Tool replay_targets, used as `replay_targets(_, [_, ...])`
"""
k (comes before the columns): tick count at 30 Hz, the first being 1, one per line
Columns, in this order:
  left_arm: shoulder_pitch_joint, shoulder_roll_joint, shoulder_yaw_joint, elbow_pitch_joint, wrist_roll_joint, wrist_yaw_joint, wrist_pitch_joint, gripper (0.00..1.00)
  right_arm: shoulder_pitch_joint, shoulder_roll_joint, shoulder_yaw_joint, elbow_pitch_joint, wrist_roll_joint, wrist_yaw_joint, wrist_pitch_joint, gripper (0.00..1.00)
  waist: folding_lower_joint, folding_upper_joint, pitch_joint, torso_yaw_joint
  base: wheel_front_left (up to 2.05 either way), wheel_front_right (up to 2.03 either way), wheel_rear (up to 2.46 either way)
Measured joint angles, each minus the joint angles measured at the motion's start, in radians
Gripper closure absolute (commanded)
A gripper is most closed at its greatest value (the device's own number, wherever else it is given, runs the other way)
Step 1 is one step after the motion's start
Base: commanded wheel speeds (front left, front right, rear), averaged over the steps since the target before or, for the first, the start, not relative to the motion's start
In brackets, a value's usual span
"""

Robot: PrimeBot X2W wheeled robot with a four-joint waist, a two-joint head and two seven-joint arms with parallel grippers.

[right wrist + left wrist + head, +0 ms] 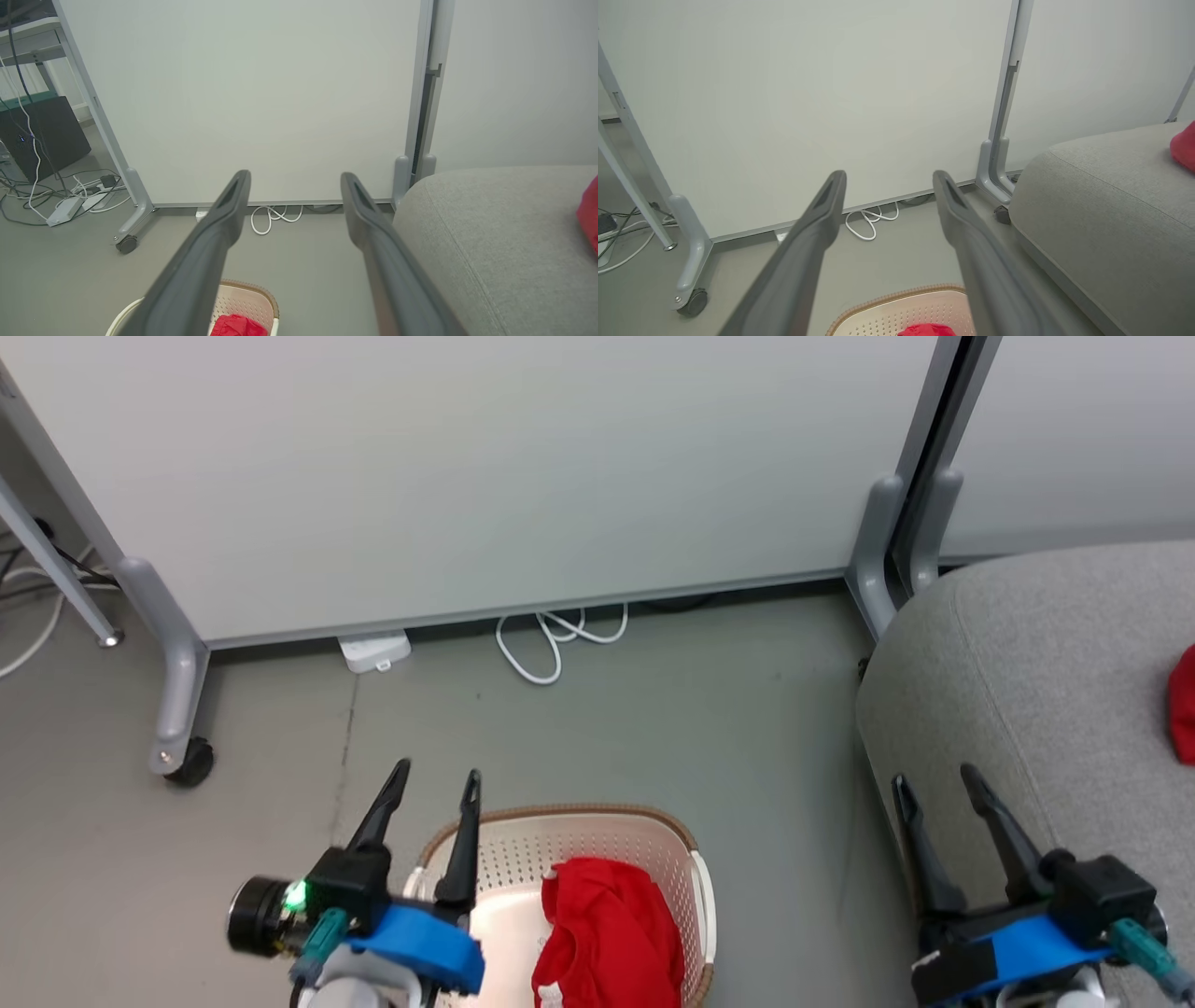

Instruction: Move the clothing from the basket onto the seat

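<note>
A cream basket (653, 845) with a brown rim stands on the floor at the bottom centre of the head view. Red clothing (607, 933) lies crumpled in its right half. Another red piece (1184, 705) rests on the grey seat (1027, 672) at the right edge. My left gripper (437, 782) hangs open over the basket's left rim, holding nothing. Near the seat's front left corner my right gripper (935, 778) is open and empty too. The wrist views show the basket (896, 310) (243, 298), the red clothing in it (927, 330) (238, 325), and the seat (1106, 205) (495, 224).
White partition panels (467, 476) on grey castor legs (177, 709) stand behind the basket. A coiled white cable (555, 639) and a white adapter (375, 651) lie at their foot. More cables and a power strip (65, 205) lie at the far left. Grey floor lies between basket and seat.
</note>
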Motion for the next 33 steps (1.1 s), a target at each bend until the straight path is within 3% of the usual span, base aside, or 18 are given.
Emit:
replay_targets(12, [-0.243, 0.008, -0.173, 0.201, 0.033, -0.022, 0.0, 0.0, -0.172, -0.044, 0.005, -0.056, 0.016, 0.0, 0.0, 0.0, 0.0002, 0.0, 0.201, -0.052, 0.0, 0.0, 0.0])
replay_targets(27, [-0.539, 0.113, -0.469, 0.545, -0.034, -0.023, 0.0, 0.0, -0.342, -0.044, 0.024, -0.108, 0.033, 0.0, 0.0, 0.0, 0.0003, -0.0001, 0.485, -0.157, 0.0, 0.0, 0.0])
replay_targets(33, [-0.627, 0.13, -0.582, 0.677, -0.072, -0.023, 0.0, 0.0, -0.395, -0.042, 0.031, -0.126, 0.034, 0.0, 0.0, 0.0, 0.0003, 0.0, 0.587, -0.194, 0.0, 0.0, 0.0])
